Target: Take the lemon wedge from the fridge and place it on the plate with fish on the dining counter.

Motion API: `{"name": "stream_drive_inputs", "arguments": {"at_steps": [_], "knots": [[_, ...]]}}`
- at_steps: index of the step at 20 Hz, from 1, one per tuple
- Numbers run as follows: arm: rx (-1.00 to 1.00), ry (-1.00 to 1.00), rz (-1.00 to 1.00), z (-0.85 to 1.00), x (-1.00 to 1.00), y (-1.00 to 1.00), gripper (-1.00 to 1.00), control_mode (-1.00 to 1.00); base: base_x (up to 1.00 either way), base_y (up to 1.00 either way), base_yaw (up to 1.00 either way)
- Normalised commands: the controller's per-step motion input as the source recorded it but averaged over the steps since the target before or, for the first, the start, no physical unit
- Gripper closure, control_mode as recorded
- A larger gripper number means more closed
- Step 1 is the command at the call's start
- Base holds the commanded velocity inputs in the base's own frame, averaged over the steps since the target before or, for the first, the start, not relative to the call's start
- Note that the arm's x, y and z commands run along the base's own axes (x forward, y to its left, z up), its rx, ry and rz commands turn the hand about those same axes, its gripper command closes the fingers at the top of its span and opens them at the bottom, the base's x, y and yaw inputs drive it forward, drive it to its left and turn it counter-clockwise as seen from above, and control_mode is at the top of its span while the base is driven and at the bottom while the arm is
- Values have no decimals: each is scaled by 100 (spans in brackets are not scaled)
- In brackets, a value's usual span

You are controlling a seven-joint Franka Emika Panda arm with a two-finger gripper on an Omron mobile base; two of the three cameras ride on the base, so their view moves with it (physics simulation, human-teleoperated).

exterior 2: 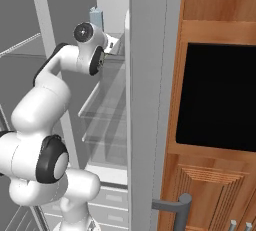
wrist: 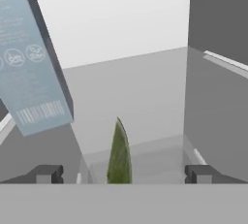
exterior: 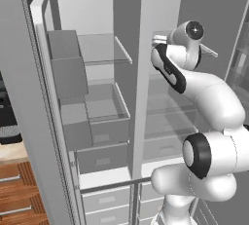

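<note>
The tall grey fridge (exterior: 140, 83) stands with both doors open, and my arm reaches into its upper right compartment. In the hand view the lemon wedge (wrist: 119, 154) appears as a thin greenish-yellow sliver, edge-on, resting on a clear shelf (wrist: 155, 102). My gripper (wrist: 123, 173) is open, with one dark fingertip (wrist: 46, 173) to each side of the wedge and wide gaps between them and it. From the base views the hand (exterior 2: 111, 42) sits at the top shelf level. The plate with fish and the dining counter are out of view.
A pale blue-grey carton (wrist: 29, 58) leans just left of the wedge, also seen as the carton (exterior 2: 96, 17) above the hand. The fridge's right door (exterior 2: 147, 105) stands edge-on beside the arm. A black wall oven (exterior 2: 217, 95) in wood is at the right. Drawers (exterior: 104, 156) fill the lower part of the left compartment.
</note>
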Motion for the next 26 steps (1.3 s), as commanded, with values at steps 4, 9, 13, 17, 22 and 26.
{"name": "stream_drive_inputs", "arguments": {"at_steps": [4, 9, 13, 17, 22, 26], "knots": [[0, 1, 0, -19, 4, 0, -100, -100, 0, 0, 0], [0, 0, 0, -2, 32, 0, -100, -100, 0, 0, 0], [0, 4, 0, -27, 12, 3, 100, -100, 0, 0, 0], [0, 14, 0, -65, -20, 7, 100, -100, 0, 0, 0], [0, 7, 0, -38, -34, 0, 100, -100, 0, 0, 0], [0, 0, 0, 0, 0, 0, 100, -100, 0, 0, 0]]}}
